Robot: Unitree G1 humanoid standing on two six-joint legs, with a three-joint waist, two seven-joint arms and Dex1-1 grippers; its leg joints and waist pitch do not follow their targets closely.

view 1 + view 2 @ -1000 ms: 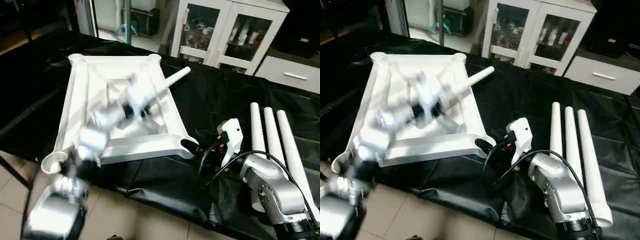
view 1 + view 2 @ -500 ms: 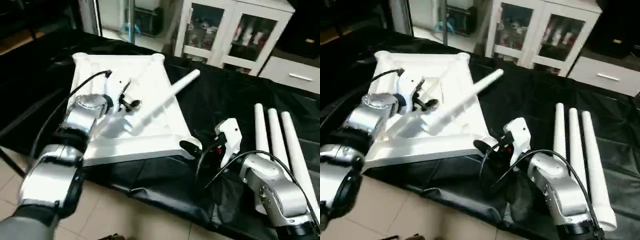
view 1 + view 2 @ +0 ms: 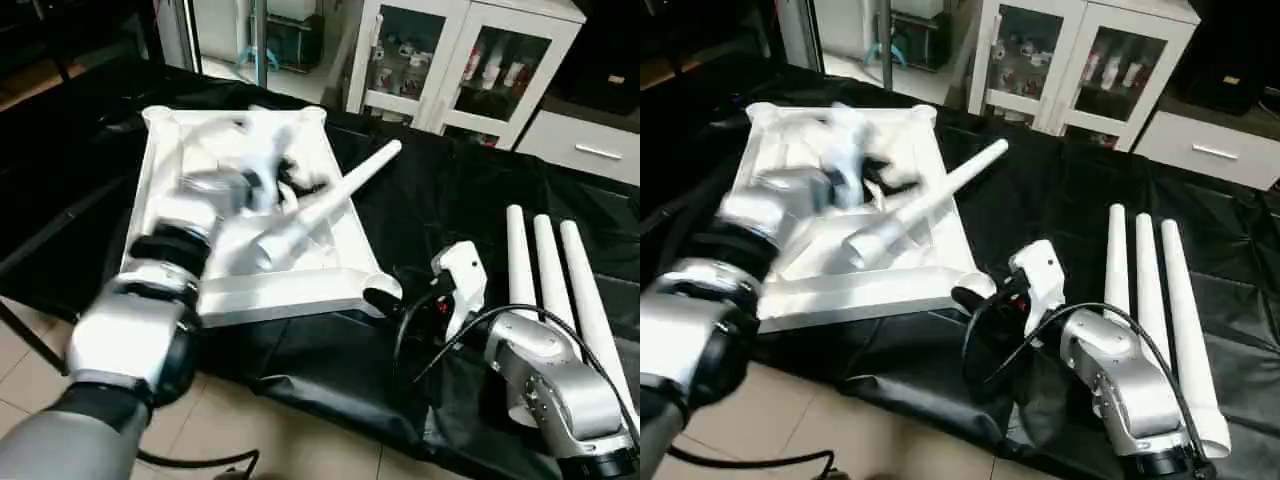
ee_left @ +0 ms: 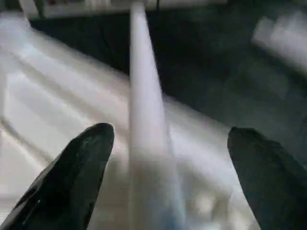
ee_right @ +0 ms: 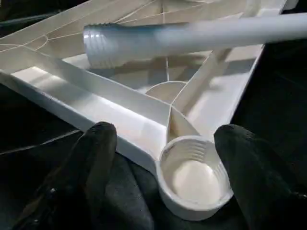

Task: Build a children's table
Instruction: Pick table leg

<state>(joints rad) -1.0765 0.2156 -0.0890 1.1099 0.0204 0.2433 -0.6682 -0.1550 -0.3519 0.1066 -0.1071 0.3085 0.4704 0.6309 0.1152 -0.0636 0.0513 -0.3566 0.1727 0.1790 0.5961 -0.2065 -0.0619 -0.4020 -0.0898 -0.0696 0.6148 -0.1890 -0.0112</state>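
Overhead, one white leg [image 3: 330,200] lay aslant across the upturned tabletop [image 3: 160,170] on the black worktop [image 3: 450,200], its threaded end toward the near corner socket [image 5: 194,175].

Left wrist: the left tool [image 4: 168,177] gaped astride that leg.

Right wrist: the right tool [image 5: 163,191] gaped, grasping nothing, around the socket; overhead, three spare legs [image 3: 545,270] lay rightward.

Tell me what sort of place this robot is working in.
Probably a room in a home or a home-like test space: a white glass-door cabinet with small items inside stands behind the black-covered worktable, beside a low white drawer unit, with tiled floor below.
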